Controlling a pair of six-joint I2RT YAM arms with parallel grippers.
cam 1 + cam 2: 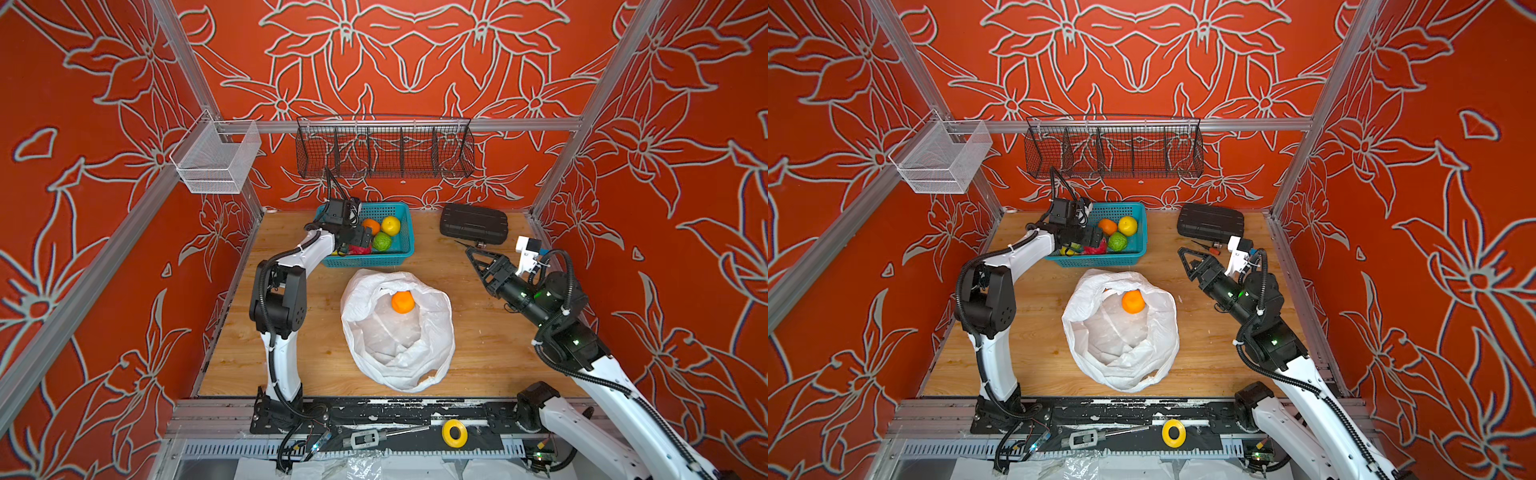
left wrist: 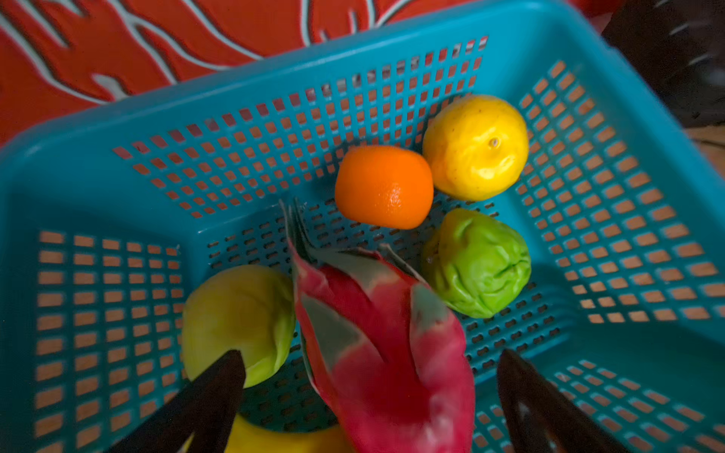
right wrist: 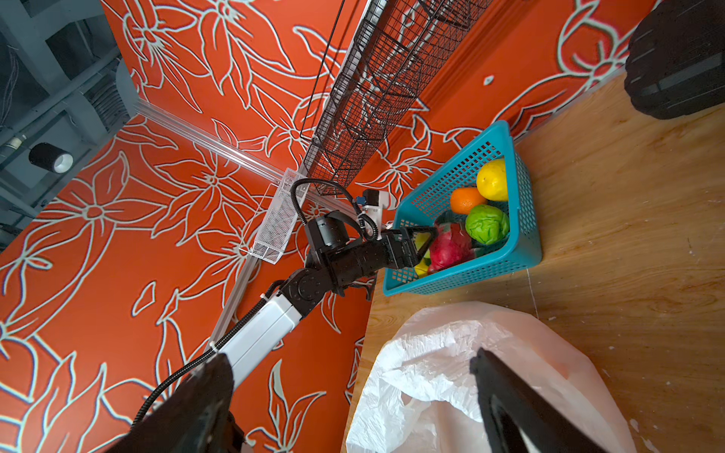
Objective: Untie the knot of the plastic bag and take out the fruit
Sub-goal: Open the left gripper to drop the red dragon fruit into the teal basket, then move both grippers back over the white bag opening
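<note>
The white plastic bag [image 1: 399, 345] [image 1: 1121, 349] lies open in the middle of the table, and no knot shows on it. One orange [image 1: 402, 302] [image 1: 1133, 301] sits inside. My left gripper [image 2: 370, 353] [image 1: 360, 244] hangs open in the teal basket [image 2: 274, 78], its fingers either side of the dragon fruit [image 2: 376, 341] with gaps. An orange [image 2: 384, 187], a yellow round fruit [image 2: 475, 147], a bumpy green one [image 2: 476, 262] and a pale green one [image 2: 235, 317] also lie there. My right gripper [image 1: 473, 259] [image 3: 349, 359] is open and empty, above the table right of the bag.
A yellow banana [image 2: 274, 439] lies in the basket under the left gripper. A black case [image 1: 473, 223] sits at the back right with a small screwdriver [image 1: 1208, 245] in front. A black wire rack [image 1: 384, 149] and a white mesh bin [image 1: 216, 158] hang on the walls.
</note>
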